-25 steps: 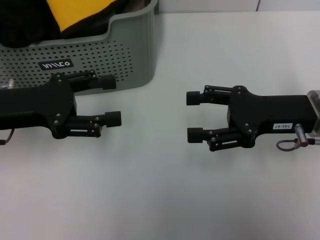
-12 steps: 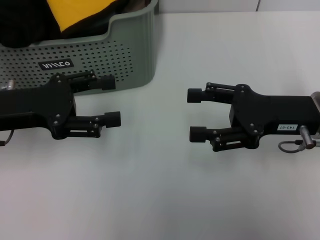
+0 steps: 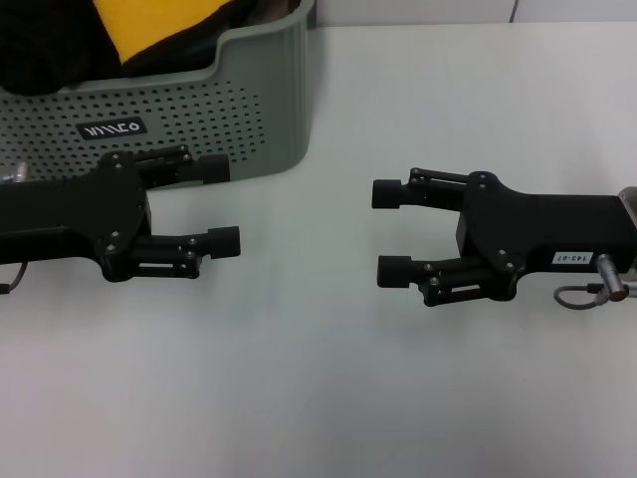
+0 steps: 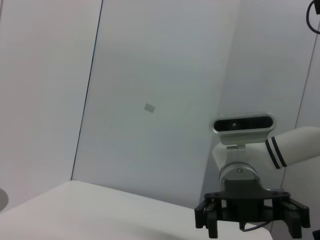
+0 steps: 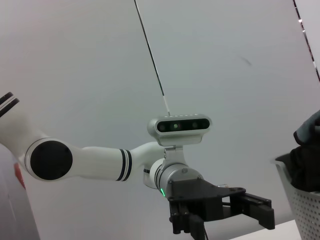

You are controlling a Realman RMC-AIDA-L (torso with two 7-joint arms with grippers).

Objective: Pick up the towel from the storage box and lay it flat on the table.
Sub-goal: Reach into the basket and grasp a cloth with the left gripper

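The storage box [image 3: 239, 100] stands at the table's far left, and its rim [image 5: 300, 200] also shows in the right wrist view. Inside it the towel [image 3: 149, 25] shows a yellow-orange face, bunched among dark folds. My left gripper [image 3: 221, 204] hovers open and empty over the table [image 3: 318, 378], just in front of the box's front wall. My right gripper [image 3: 389, 232] faces it from the right, open and empty, a hand's width away. Each wrist view shows the other arm's gripper: the right gripper [image 4: 252, 227] and the left gripper [image 5: 220, 212].
Plain black fabric [image 3: 40, 55] lies heaped in the box to the left of the towel. White tabletop stretches in front of and to the right of both grippers. Beyond the table is a pale wall [image 4: 165, 100].
The right gripper shifted only slightly. The left one stayed in place, and the right one drew back a touch to the right. Both stayed open.
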